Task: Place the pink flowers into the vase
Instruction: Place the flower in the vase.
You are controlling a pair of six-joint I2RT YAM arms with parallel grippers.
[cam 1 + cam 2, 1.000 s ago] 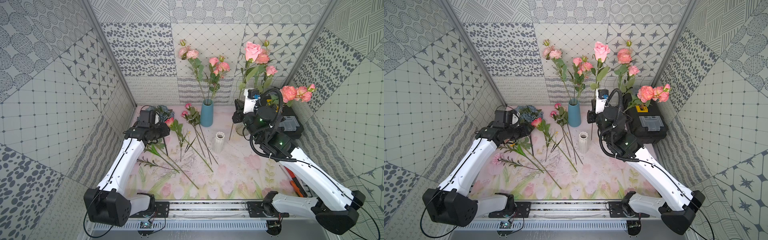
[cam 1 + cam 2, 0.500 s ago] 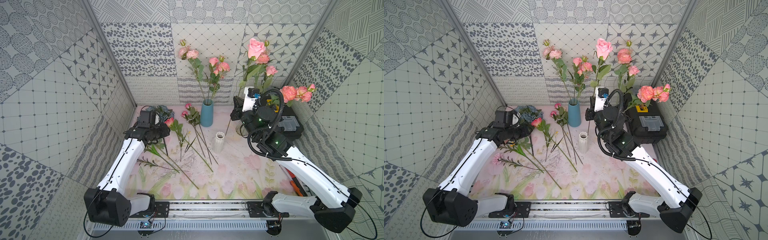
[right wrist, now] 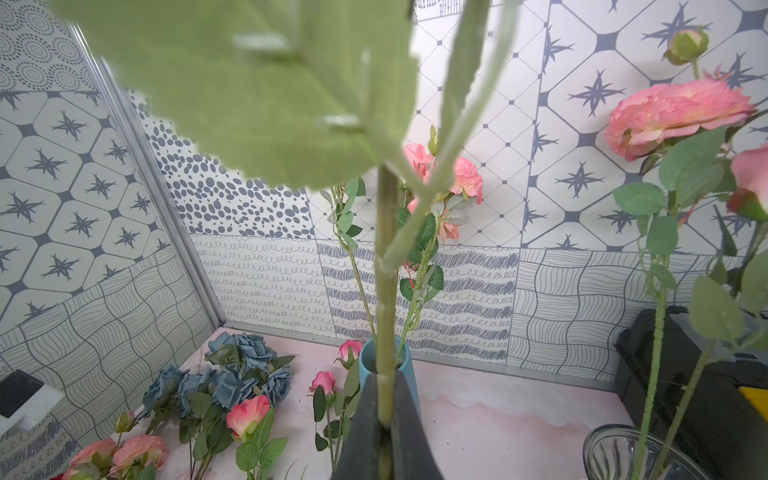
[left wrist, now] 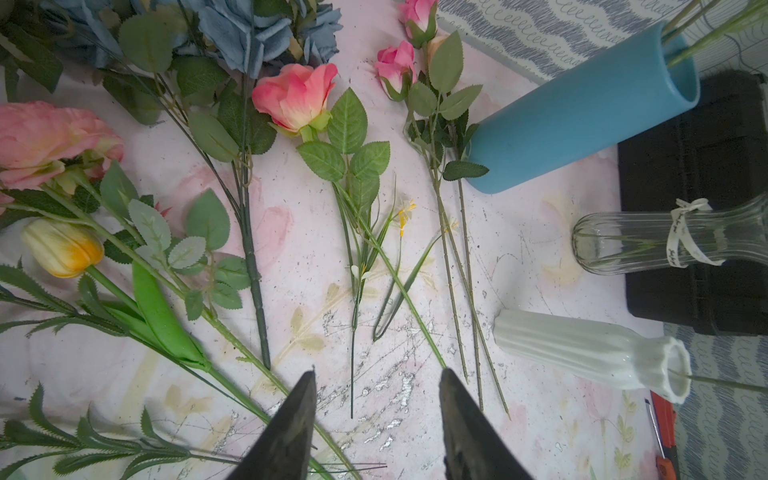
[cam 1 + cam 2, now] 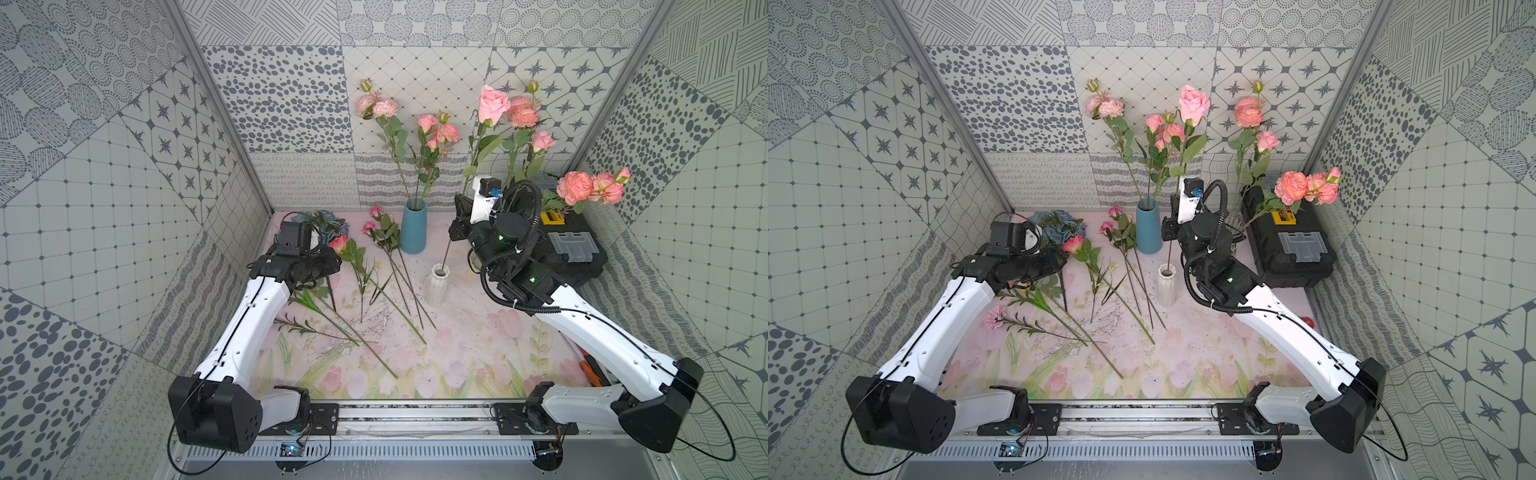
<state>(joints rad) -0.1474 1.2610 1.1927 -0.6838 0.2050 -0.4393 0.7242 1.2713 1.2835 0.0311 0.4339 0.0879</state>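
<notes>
Black fingers of the left hand (image 4: pixel 376 374) stand apart and empty above the tabletop (image 5: pixel 457 353), with loose pink flowers (image 4: pixel 297 97) lying just beyond its tips. Farther toward the right hand, a blue vase (image 5: pixel 413 226) holds several pink stems upright. The right hand (image 3: pixel 384 376) is clamped on a tall pink rose (image 5: pixel 493 102), held upright; the stem's lower end sits below the hand in the mouth of the white vase (image 5: pixel 437 286). Just right of that hand lies a black case (image 5: pixel 573 257).

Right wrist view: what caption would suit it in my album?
Right gripper pinching a leafy green stem, blue vase of pink flowers behind.
</notes>
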